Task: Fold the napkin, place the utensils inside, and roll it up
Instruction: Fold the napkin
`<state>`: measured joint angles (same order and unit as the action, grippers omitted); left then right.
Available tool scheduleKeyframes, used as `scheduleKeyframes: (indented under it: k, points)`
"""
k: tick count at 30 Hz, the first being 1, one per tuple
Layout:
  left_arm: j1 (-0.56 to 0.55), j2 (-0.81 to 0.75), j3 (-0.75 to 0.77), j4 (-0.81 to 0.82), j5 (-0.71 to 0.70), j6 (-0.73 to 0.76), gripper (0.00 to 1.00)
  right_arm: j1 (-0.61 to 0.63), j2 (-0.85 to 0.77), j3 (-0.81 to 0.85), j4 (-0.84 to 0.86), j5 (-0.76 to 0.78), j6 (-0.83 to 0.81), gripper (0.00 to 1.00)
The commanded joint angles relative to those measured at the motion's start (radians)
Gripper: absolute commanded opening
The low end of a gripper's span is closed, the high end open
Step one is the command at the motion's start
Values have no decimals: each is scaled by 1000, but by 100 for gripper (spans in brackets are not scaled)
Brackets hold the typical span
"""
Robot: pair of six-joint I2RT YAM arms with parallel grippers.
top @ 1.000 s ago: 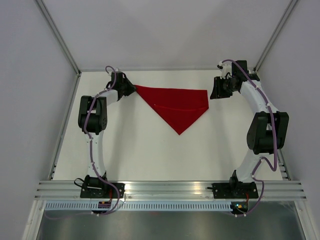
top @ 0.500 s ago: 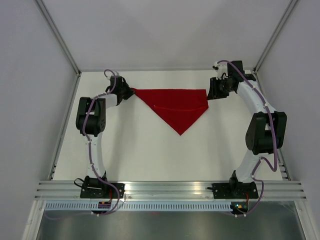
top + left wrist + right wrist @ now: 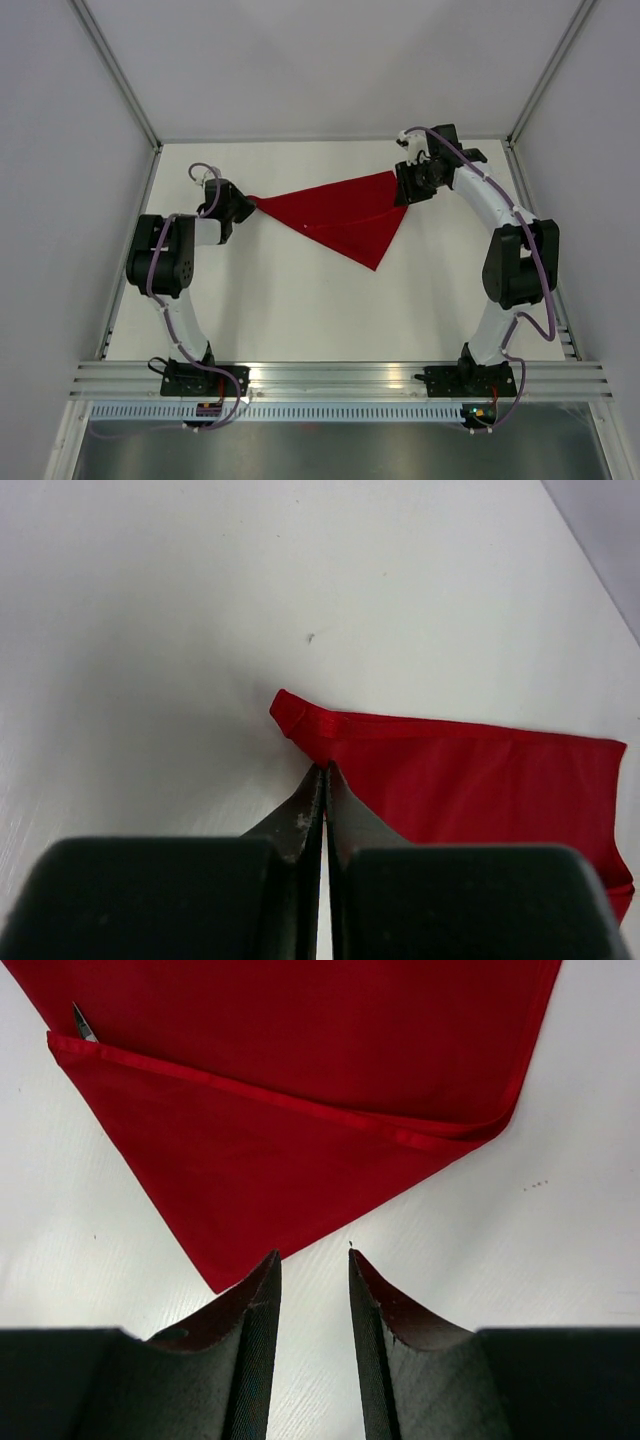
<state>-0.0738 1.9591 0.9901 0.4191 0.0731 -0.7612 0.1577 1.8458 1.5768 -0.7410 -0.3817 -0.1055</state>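
The red napkin (image 3: 345,215) lies folded into a triangle on the white table, its tip pointing toward the near edge. My left gripper (image 3: 243,203) is shut on the napkin's left corner, and the left wrist view shows the pinched corner (image 3: 305,720) at my gripper (image 3: 326,768). My right gripper (image 3: 403,188) is open at the napkin's right corner. In the right wrist view that gripper (image 3: 313,1255) is empty, with the napkin (image 3: 300,1050) just beyond the tips. A small grey pointed tip (image 3: 83,1023) pokes out at a hem. I cannot tell if it is the knife, which shows nowhere else.
The white table (image 3: 300,310) is bare between the napkin and the metal rails (image 3: 340,378) at the near edge. Grey walls close in the left, right and back sides.
My left gripper has pulled the napkin's left corner toward the near left. The napkin has shifted left and skewed. My right gripper has moved left and stayed open.
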Motion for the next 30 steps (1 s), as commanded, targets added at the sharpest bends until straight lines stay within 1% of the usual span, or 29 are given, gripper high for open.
scheduleKeyframes:
  k: [1, 2, 3, 5, 6, 7, 10, 11, 13, 15, 16, 18, 21, 25, 30]
  points:
    - [5, -81, -102, 296, 34, 11, 2, 28, 23, 20, -8, 32, -17, 39]
    - [3, -89, -122, 347, 68, 43, 2, 37, 21, 20, -9, 33, -19, 39]
    - [5, -91, -149, 456, 147, 57, 2, 40, 23, 22, -9, 33, -17, 39]
    - [-3, -85, -162, 542, 249, 74, 2, 43, 26, 23, -11, 33, -20, 39]
    - [-7, -83, -156, 572, 352, 86, 2, 46, 26, 23, -11, 35, -19, 39]
    - [-15, -83, -153, 596, 393, 94, 2, 48, 26, 25, -11, 37, -19, 39]
    - [-70, -106, -134, 572, 496, 161, 2, 51, 24, 28, -11, 37, -17, 39]
    - [-105, -112, -130, 538, 510, 183, 2, 49, 23, 28, -9, 38, -14, 39]
    - [-141, -124, -113, 498, 562, 246, 2, 52, 18, 28, -9, 38, -11, 39]
    - [-193, -131, -93, 419, 603, 316, 2, 52, 18, 28, -9, 41, -11, 39]
    - [-210, -135, -88, 396, 613, 341, 2, 52, 15, 26, -9, 44, -11, 38]
    - [-263, -143, -64, 284, 622, 426, 2, 52, 13, 23, -8, 50, -13, 38]
    - [-334, -147, -38, 141, 584, 537, 2, 52, 13, 20, -4, 56, -13, 38]
    - [-402, -141, -15, 34, 515, 612, 2, 51, 15, 17, -3, 63, -11, 38]
    - [-475, -108, 18, -34, 441, 678, 2, 52, 13, 11, 2, 72, -10, 38]
